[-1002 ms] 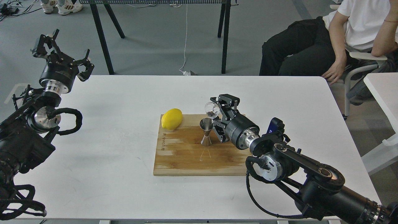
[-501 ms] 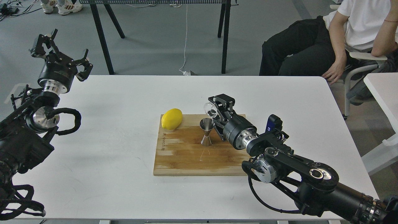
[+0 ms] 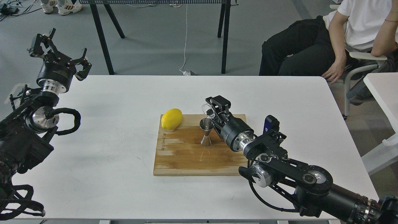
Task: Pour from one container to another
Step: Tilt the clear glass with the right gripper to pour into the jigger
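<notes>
In the head view, the steel jigger [image 3: 206,132] serves as the landmark: it stands upright on a wooden cutting board [image 3: 186,155], towards the board's far half and a little right of its middle. Directly above the jigger's mouth, and tipped over towards it, is the clear glass cup [image 3: 208,111], pinched between the fingers of the right gripper [image 3: 214,109]. The cup's lower lip sits just over, perhaps touching, the jigger's rim; the picture is too small to tell which. The right arm reaches in from the near right of the jigger, its wrist rolled so that the cup leans to the left and down.

Whether anything is flowing cannot be made out, and the jigger's fill level is hidden. Judged from the tilt and the alignment, the pour is under way or about to start: the grasp, the lift and the lining-up over the jigger are done, while emptying the cup, righting it and setting it down are left.

A lemon [image 3: 171,119] lies on the board's far left corner, left of the jigger and apart from it. Far to the left of the jigger, beyond the white table [image 3: 108,140] edge, the left gripper [image 3: 59,53] is raised with its fingers spread, holding nothing.
</notes>
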{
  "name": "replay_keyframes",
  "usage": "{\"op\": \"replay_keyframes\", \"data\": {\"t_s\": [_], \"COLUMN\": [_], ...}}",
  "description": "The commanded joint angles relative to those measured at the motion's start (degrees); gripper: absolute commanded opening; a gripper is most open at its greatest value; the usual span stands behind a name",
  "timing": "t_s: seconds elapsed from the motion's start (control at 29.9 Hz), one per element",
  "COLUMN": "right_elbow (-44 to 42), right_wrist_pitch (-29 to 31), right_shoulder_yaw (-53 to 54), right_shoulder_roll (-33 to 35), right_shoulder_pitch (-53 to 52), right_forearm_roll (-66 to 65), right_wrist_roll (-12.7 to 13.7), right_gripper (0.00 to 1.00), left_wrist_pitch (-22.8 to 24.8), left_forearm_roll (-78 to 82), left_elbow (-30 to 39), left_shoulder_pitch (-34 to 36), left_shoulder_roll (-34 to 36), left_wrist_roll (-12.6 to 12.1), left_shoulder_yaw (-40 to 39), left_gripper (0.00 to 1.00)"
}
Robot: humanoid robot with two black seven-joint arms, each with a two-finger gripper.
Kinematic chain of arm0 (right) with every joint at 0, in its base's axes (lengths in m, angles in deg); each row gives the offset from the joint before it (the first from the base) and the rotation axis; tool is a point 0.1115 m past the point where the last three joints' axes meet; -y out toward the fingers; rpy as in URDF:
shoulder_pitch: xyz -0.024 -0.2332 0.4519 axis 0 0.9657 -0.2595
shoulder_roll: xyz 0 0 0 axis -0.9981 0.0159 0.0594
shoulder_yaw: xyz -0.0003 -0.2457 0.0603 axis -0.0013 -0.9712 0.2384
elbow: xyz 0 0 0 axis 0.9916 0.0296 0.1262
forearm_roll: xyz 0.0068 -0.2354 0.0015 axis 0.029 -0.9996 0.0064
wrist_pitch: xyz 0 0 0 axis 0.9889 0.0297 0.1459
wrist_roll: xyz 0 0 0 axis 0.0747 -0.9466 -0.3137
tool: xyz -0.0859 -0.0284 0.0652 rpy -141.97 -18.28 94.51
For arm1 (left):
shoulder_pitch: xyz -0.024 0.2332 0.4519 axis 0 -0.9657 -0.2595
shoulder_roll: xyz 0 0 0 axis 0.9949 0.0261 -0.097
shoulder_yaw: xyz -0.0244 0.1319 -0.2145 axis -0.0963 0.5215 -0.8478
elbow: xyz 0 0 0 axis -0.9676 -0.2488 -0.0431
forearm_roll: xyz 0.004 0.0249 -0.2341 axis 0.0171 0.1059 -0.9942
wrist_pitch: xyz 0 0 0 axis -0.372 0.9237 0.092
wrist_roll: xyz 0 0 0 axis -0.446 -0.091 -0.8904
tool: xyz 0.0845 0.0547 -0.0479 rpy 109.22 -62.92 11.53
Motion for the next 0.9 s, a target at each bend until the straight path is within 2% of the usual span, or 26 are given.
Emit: {"op": "replay_keyframes", "data": {"t_s": [0.0, 0.1, 0.87], "right_elbow": [-0.8, -0.8, -1.9], "right_wrist_pitch": [-0.3, -0.5, -1.3], "right_shoulder_yaw": [-1.6, -1.9, -5.9], "right_shoulder_roll": [0.0, 0.1, 0.8], "right_shoulder_pitch": [-0.1, -0.1, -2.7], "right_forearm_roll": [-1.1, -1.2, -5.3], "right_wrist_roll": [-0.3, -1.0, -1.5], "right_gripper": [0.35, 0.35, 0.35], "left_wrist_pitch": [0.0, 0.0, 0.0], "left_forearm_roll": [0.0, 0.0, -0.1], "left_elbow": [0.0, 0.0, 0.0], "left_shoulder_pitch": [0.0, 0.0, -0.1], "left_shoulder_roll": [0.0, 0.0, 1.2], "left_wrist_roll": [0.1, 0.1, 0.8], "left_shoulder_yaw": [0.0, 0.0, -0.1], "left_gripper": [1.0, 1.0, 1.0]}}
